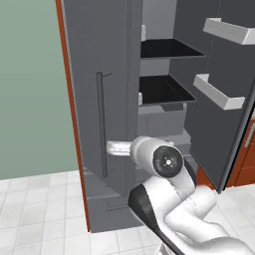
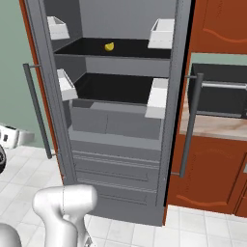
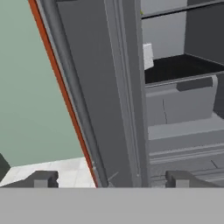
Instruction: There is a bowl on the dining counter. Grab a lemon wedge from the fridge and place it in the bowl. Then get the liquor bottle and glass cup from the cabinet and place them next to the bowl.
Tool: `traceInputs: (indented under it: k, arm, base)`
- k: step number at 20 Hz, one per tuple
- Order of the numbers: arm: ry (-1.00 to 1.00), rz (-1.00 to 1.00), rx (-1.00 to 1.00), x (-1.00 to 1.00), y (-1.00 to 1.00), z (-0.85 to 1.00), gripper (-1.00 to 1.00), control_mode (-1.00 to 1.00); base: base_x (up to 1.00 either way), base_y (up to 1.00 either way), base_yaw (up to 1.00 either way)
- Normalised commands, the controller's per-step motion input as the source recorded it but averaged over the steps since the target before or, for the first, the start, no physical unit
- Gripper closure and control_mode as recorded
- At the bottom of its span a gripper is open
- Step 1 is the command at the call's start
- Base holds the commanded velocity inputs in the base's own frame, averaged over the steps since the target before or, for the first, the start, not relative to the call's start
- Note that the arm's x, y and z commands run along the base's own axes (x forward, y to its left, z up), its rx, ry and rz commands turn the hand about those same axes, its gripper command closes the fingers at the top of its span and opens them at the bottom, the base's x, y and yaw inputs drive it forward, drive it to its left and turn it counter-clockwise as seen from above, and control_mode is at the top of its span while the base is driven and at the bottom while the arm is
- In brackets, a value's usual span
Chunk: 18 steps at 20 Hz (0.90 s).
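The fridge point(image 2: 120, 120) stands with both doors swung wide. A small yellow lemon wedge point(image 2: 109, 47) lies on its upper black shelf point(image 2: 130, 48). My gripper point(image 3: 113, 179) is open, its two dark fingertips point(image 3: 41, 178) far apart, and the edge of the left fridge door point(image 3: 100, 87) stands between them. From the left base, the gripper point(image 1: 112, 148) sits low beside that door's long vertical handle point(image 1: 101, 124), holding nothing. The bowl, liquor bottle and glass cup are out of view.
White door bins point(image 1: 219, 92) jut from the right door. A lower black shelf point(image 2: 113, 87) and grey drawers point(image 2: 116, 123) fill the fridge below. Reddish wooden cabinets point(image 2: 212, 169) and a counter with a dark appliance point(image 2: 222, 94) stand to the right. The floor is white tile point(image 1: 40, 209).
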Motion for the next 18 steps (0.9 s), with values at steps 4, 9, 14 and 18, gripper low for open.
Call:
traceInputs:
  k: [4,9,14,18]
  arm:
    - [0.06,-0.1,0.09,0.13,-1.0,0.27,-1.0,-1.0]
    - [0.02,-0.05,0.15,0.82,-0.83,0.22,-1.0,-1.0]
    - [0.0,-0.01,0.2,0.98,-0.5,0.21,-1.0,-1.0]
    - [-0.1,0.0,0.16,0.77,-0.14,0.02,-1.0,-1.0]
  base:
    - [0.0,0.0,0.0]
    - [0.0,0.0,0.0]
    - [0.0,0.0,0.0]
    - [0.0,0.0,0.0]
